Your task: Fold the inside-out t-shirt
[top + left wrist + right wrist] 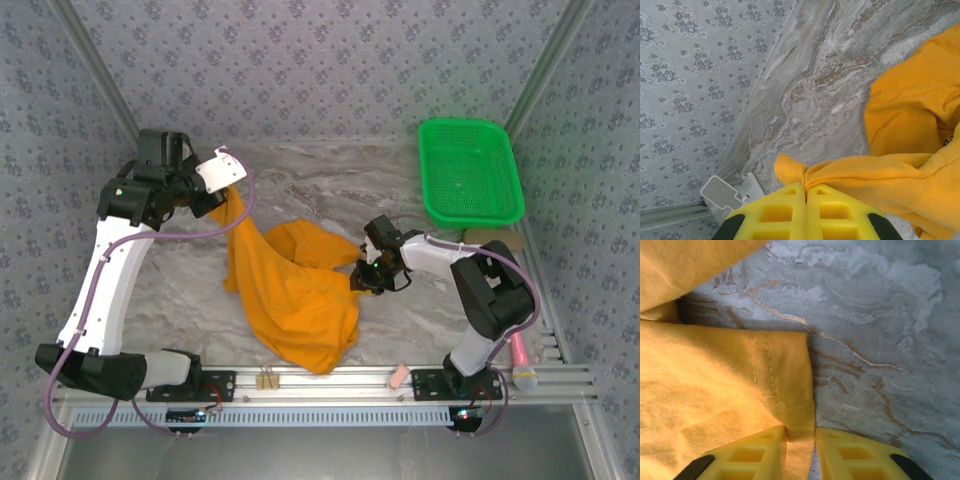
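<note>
Yellow fingers (790,200) of the left gripper (806,189) are pressed together on a bunched hem of the t-shirt (910,180), holding that end up off the marble table (830,90). A dark mark on the cloth is cut off at the frame edge and unreadable. The right gripper (800,432) has narrow jaws, with a stitched hem corner filling the gap between them. From above, the t-shirt lies crumpled well left of the green basket (470,170) and nearer the arm bases than it is — the right gripper's fingertips are hard to make out there against the cloth.

One t-shirt (300,290), one green basket (470,180), and two claws, the left claw (220,200) and the right claw (362,272).
</note>
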{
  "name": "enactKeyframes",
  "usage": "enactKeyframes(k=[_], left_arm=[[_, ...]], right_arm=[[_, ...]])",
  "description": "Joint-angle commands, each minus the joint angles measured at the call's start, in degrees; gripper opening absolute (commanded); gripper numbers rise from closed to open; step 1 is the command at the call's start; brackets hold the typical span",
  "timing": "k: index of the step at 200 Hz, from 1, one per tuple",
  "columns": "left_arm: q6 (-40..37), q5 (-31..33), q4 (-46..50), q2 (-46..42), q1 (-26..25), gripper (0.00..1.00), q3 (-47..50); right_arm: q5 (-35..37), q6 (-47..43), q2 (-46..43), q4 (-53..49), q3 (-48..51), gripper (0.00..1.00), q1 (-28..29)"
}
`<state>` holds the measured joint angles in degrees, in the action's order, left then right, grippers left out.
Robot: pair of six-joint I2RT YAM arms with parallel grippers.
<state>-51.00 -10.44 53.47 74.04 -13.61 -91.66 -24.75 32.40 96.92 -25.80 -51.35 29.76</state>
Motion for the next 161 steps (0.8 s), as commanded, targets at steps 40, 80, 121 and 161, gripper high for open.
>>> enactKeyframes(k=[40, 80, 121, 161], left_arm=[[-0.2, 0.7, 1.2, -0.4, 0.2, 0.00, 0.3], [0.0, 0.9, 1.5, -0.6, 0.2, 0.00, 0.3], [-0.2, 1.4, 2.4, -1.3, 0.3, 0.00, 0.3], [-0.5, 1.9, 2.8, -1.2, 0.3, 0.00, 0.2]], right_arm=[[6.9, -1.6, 4.0, 2.9, -5.4, 0.30, 1.8], [12.3, -1.0, 1.7, -1.1, -7.2, 0.31, 3.7], [17.8, -1.1, 2.0, -1.4, -7.3, 0.36, 5.9], [15.3, 0.6, 4.9, -0.9, -7.8, 0.27, 7.1]])
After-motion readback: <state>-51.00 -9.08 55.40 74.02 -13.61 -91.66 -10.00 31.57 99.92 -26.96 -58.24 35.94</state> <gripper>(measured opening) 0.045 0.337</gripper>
